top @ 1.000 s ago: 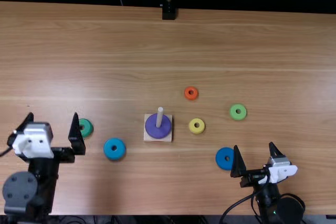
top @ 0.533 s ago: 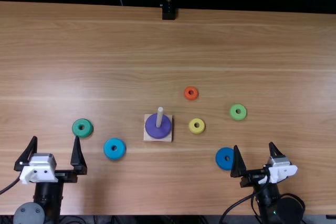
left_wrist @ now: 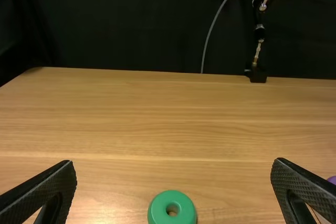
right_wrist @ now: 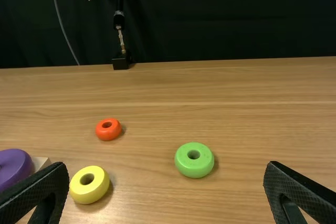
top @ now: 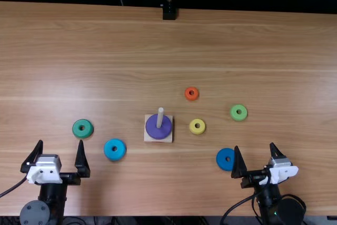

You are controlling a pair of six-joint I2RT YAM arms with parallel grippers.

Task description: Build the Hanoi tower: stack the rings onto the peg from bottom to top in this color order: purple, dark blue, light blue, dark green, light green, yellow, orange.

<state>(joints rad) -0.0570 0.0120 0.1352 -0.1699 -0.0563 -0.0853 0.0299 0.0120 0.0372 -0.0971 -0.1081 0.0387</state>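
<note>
In the top view my left gripper point(top: 61, 144) stands open at the near left, nearer the edge than the dark green ring point(top: 82, 128). My right gripper point(top: 254, 148) is open at the near right, its left finger beside the dark blue ring point(top: 224, 160). The purple ring point(top: 153, 129) lies around the peg point(top: 160, 117) on the square base point(top: 159, 139). Loose on the table are light blue point(top: 115, 149), yellow point(top: 197, 126), orange point(top: 191, 94) and light green point(top: 238, 112) rings. Each wrist view shows its own open gripper, left point(left_wrist: 176, 169) and right point(right_wrist: 167, 169).
The wooden table point(top: 158, 46) reaches back to a dark curtain. A camera stand point(top: 169, 11) is mounted at the far edge. Cables run beside both arms near the front edge.
My left gripper has drawn back toward the near edge and slightly right, uncovering the dark green ring. The right gripper and the rings have kept still.
</note>
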